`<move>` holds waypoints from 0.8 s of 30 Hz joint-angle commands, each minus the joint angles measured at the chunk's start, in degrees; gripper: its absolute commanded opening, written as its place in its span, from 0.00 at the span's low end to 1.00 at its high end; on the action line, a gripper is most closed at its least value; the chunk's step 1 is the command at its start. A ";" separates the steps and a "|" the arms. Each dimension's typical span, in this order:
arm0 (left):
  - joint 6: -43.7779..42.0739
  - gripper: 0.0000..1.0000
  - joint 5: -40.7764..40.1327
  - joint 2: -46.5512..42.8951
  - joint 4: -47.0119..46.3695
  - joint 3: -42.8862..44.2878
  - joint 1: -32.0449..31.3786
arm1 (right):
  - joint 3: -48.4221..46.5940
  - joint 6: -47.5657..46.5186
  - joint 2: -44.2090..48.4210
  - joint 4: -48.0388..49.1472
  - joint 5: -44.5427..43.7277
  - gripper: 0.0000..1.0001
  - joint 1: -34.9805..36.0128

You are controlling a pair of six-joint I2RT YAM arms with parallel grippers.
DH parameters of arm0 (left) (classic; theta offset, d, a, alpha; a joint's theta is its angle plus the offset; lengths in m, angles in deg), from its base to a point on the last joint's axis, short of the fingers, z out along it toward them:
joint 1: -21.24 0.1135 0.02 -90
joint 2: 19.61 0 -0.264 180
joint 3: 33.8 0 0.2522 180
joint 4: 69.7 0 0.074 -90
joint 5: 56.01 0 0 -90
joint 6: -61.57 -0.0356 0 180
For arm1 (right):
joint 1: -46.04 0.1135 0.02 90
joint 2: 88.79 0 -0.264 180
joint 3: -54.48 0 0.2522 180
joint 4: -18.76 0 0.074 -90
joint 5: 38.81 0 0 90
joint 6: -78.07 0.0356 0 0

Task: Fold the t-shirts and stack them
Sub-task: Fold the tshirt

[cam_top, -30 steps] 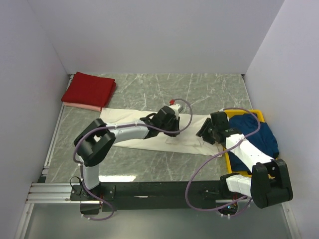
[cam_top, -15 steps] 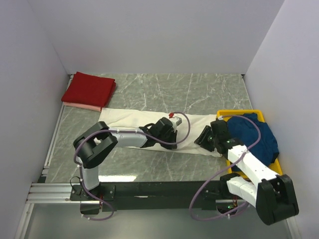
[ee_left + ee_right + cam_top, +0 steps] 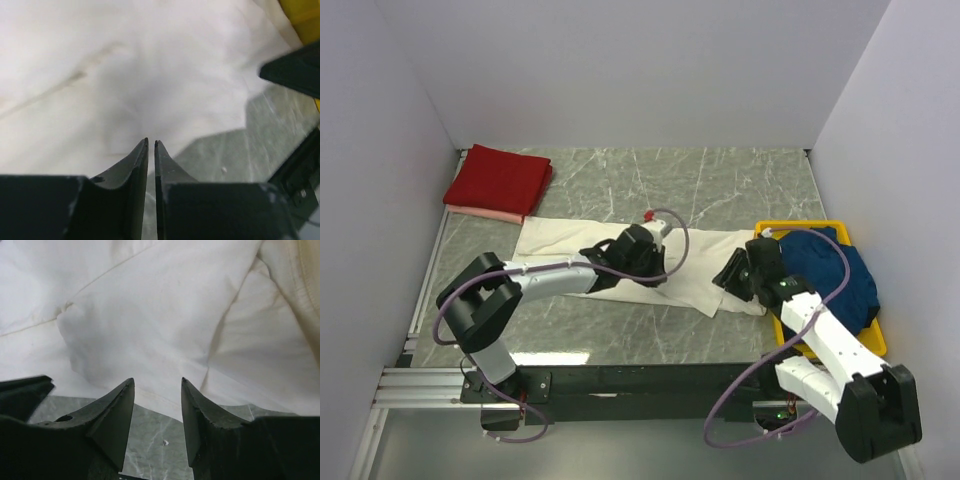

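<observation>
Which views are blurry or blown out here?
Left wrist: the cream t-shirt is soft and washed out, creases barely readable. Right wrist: sharper, seams and folds clear. Top external: a blown-out glare patch on the marble table near the front left edge, no hard shadows.

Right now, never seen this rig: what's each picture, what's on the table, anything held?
Two robot arms bolted at the near edge, each with a two-finger gripper. The wide picture looks down from above; the other two come from wrist cameras. A cream t-shirt lies spread on the table; a folded dark red t-shirt sits on a pink t-shirt in the far left corner; a navy t-shirt lies in the yellow bin. The left gripper is shut at the cream shirt's edge, no cloth visibly pinched. The right gripper is open over it, holding nothing.
</observation>
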 commanded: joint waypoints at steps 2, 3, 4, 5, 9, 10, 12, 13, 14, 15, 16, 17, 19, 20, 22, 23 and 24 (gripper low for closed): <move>2.88 0.15 -8.77 -1.77 5.23 2.47 6.60 | -8.08 -0.11 -10.12 2.19 -3.82 0.50 0.47; 3.32 0.13 -10.78 -1.68 5.58 2.03 8.79 | -9.31 -0.29 -12.51 2.80 -3.84 0.50 0.47; 3.85 0.12 -11.58 -1.41 5.85 1.68 9.94 | -12.02 -0.47 -14.80 2.81 -3.84 0.50 0.47; 5.07 0.11 -12.20 -1.33 6.29 0.63 11.00 | -13.44 -0.73 -19.26 2.72 -6.01 0.50 0.47; 7.63 0.08 -17.20 -1.06 6.81 -2.28 14.17 | -18.90 -1.17 -29.02 2.90 -7.35 0.49 0.38; 8.16 0.08 -20.34 -0.89 7.43 -2.63 14.26 | -20.30 -1.26 -30.80 2.98 -7.26 0.49 0.47; 9.48 0.07 -22.04 -0.80 8.57 -4.03 14.61 | -21.89 -1.78 -35.55 2.55 -6.83 0.49 0.47; 10.00 0.06 -23.00 -0.97 8.92 -4.56 14.52 | -22.94 -2.05 -36.95 2.37 -6.74 0.49 0.64; 11.14 0.06 -24.40 -1.23 9.28 -6.05 14.61 | -23.38 -2.31 -38.18 2.37 -6.91 0.49 0.73; 11.93 0.06 -25.29 -2.11 9.54 -7.02 14.61 | -23.74 -2.57 -40.11 2.46 -7.17 0.49 0.82; 12.81 0.03 -25.99 -2.64 9.80 -8.07 14.61 | -24.09 -2.58 -41.17 2.37 -6.91 0.49 1.08; 14.91 0.02 -28.00 -3.25 10.24 -10.08 14.61 | -24.35 -2.92 -42.93 2.28 -6.74 0.49 1.00; 17.21 0.01 -29.16 -5.36 11.03 -12.11 14.61 | -25.23 -3.37 -44.08 2.46 -6.21 0.47 1.26; 19.04 0.01 -29.16 -6.15 10.86 -14.47 14.61 | -25.67 -3.28 -44.96 2.28 -6.30 0.47 1.43; 20.72 0.01 -26.80 -9.22 9.81 -16.95 14.61 | -27.94 -3.63 -46.28 1.14 -6.30 0.47 1.78; 22.47 0.01 -26.36 -10.28 9.72 -19.05 14.52 | -29.09 -4.24 -48.20 0.44 -6.04 0.47 2.05; 23.36 0.01 -25.05 -12.38 9.46 -20.11 14.35 | -30.41 -4.68 -49.17 -1.13 -6.03 0.47 2.22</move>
